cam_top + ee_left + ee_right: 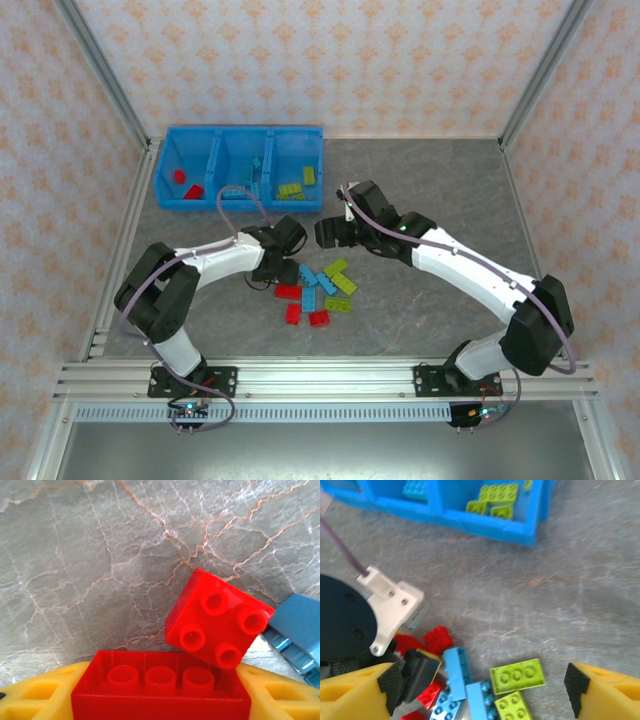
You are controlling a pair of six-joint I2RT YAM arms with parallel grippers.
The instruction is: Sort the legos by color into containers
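While the left gripper (161,697) clamps a red brick (160,680), the right gripper (482,686) agape, the abutting square brick (217,625) may drag along.

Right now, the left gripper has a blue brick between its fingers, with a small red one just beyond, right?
No: the left wrist view shows that brick is red, not blue. It sits between the left gripper's fingers, with a small red one just beyond.
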